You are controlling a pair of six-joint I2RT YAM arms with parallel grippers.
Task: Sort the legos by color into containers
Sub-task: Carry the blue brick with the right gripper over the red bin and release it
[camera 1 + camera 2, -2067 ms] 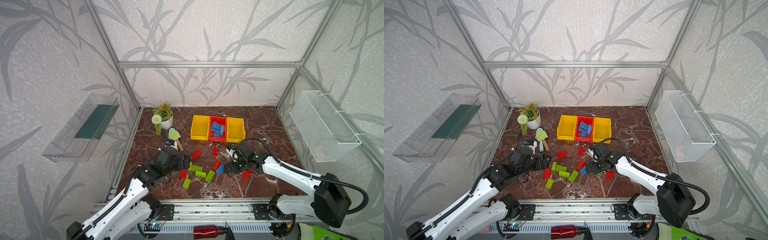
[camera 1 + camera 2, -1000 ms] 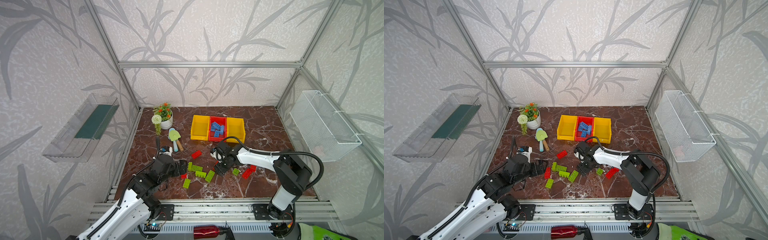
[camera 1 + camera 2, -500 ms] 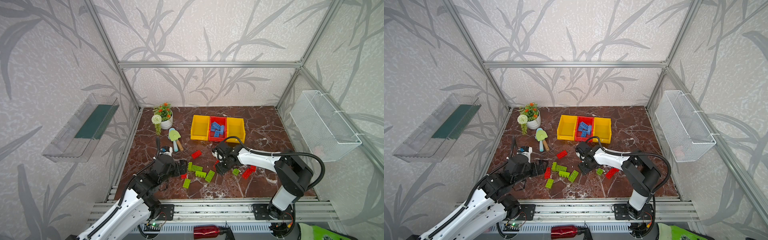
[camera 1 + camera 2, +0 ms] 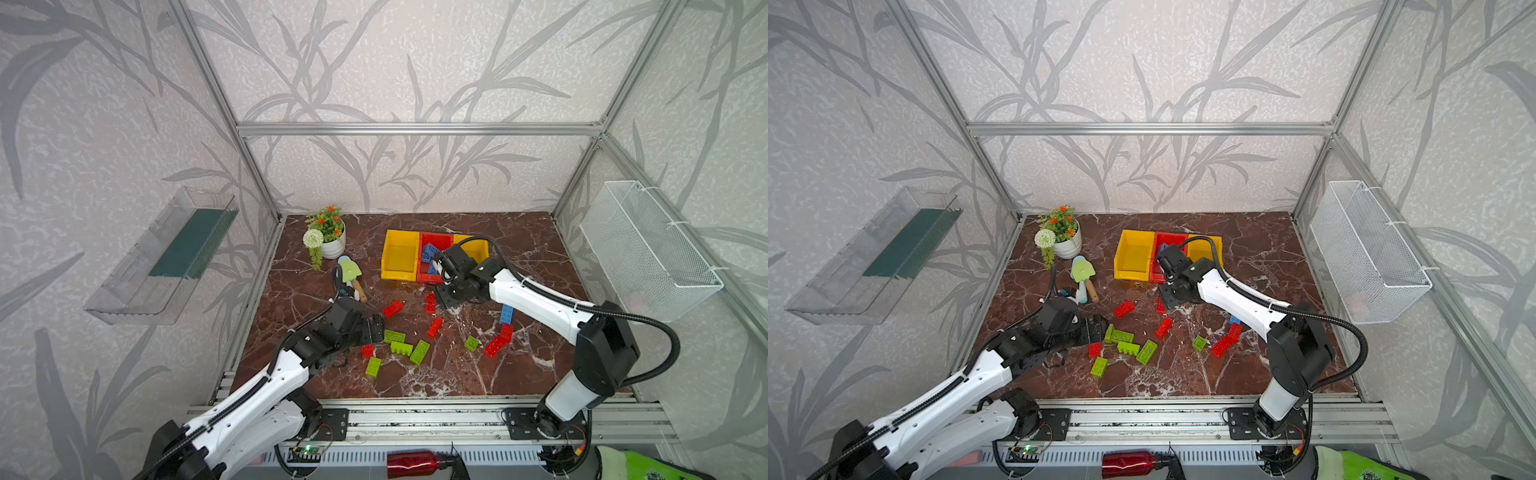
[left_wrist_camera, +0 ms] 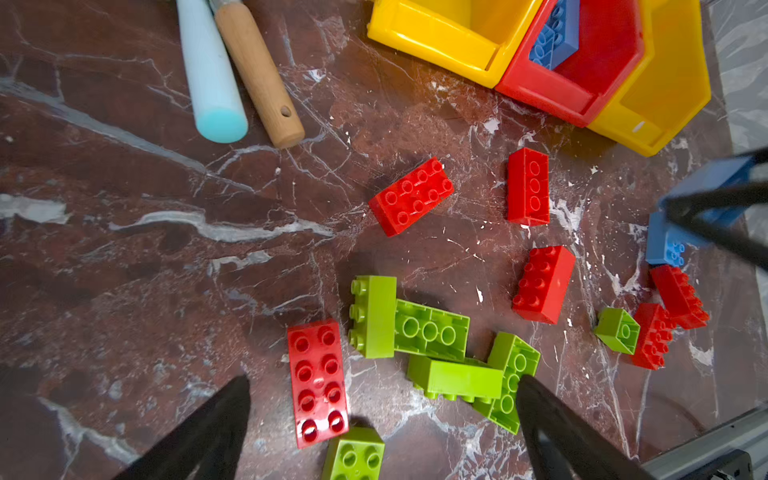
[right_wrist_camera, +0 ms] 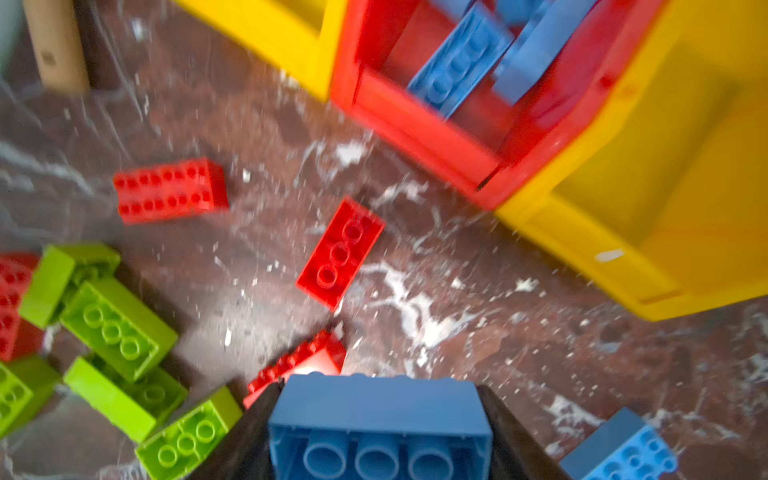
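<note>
- The right gripper [image 6: 379, 409] is clamping a blue studded plastic brick [image 6: 380, 428] end to end. The brick's hollow underside is facing the wrist camera, and it is hanging above the brown marble-pattern tabletop [image 6: 540, 340], just in front of the joined bins.
- A grip on the two short ends is probably leaving the brick free to pivot. A knock on a bin rim is likely to twist it loose. The right wrist view is blurring, so the exact pad contact is not showing.
- The red plastic open-top middle bin [image 6: 419, 120] is holding several blue bricks [image 6: 459, 62], all leaning on one another. A release onto that tilted pile is risking the new brick sliding back out over the sloped front lip.
- The yellow plastic bins [image 4: 399, 259] are touching the red one on either side, and both are looking empty. A release slightly off centre is risking blue landing in yellow.
- The left gripper [image 5: 384, 380] is standing wide open and holding nothing. It is sitting well above a red eight-stud brick [image 5: 318, 382] and a touching cluster of lime green bricks [image 5: 428, 332]. Closing here would catch only air above the bricks.
- No brand or writing is reading on the bricks or bins. The dark red bottle [image 4: 415, 459] at the front rail is showing no legible label, and the print on the bright green fabric [image 4: 640, 467] is too small to read.
</note>
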